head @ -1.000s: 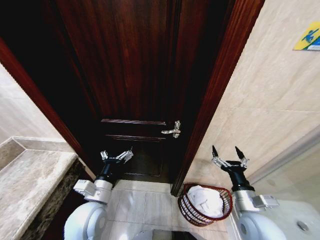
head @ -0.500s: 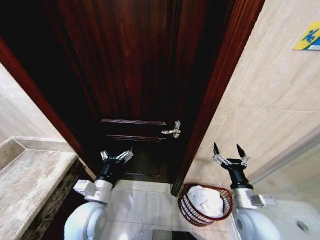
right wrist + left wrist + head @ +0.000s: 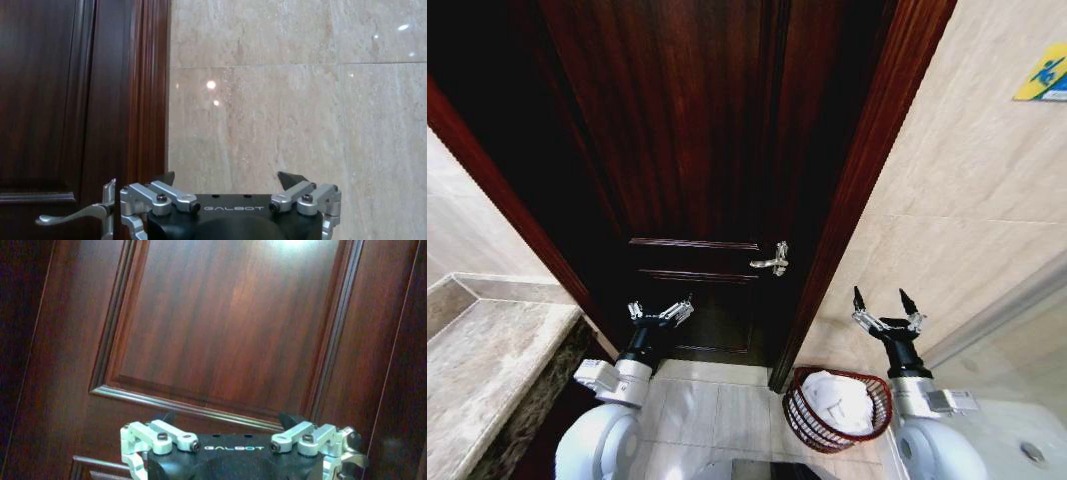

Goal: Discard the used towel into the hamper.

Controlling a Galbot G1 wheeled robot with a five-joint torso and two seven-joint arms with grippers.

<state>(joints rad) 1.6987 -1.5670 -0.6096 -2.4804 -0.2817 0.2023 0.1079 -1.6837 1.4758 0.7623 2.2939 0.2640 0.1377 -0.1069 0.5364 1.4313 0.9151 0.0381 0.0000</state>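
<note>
My right claw (image 3: 883, 304) is raised above the hamper (image 3: 838, 410), fingers spread wide, gripping nothing. The hamper stands on the floor right of the door (image 3: 697, 150), white towel (image 3: 840, 399) inside. My left claw (image 3: 660, 309) is likewise spread, empty, facing the door.

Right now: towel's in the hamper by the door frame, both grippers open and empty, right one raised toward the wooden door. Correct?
One thing is off. The right gripper faces the beige tiled wall, not the wooden door; the right wrist view shows this. The rest holds: white towel in the hamper by the door frame, left gripper also open and empty.
</note>
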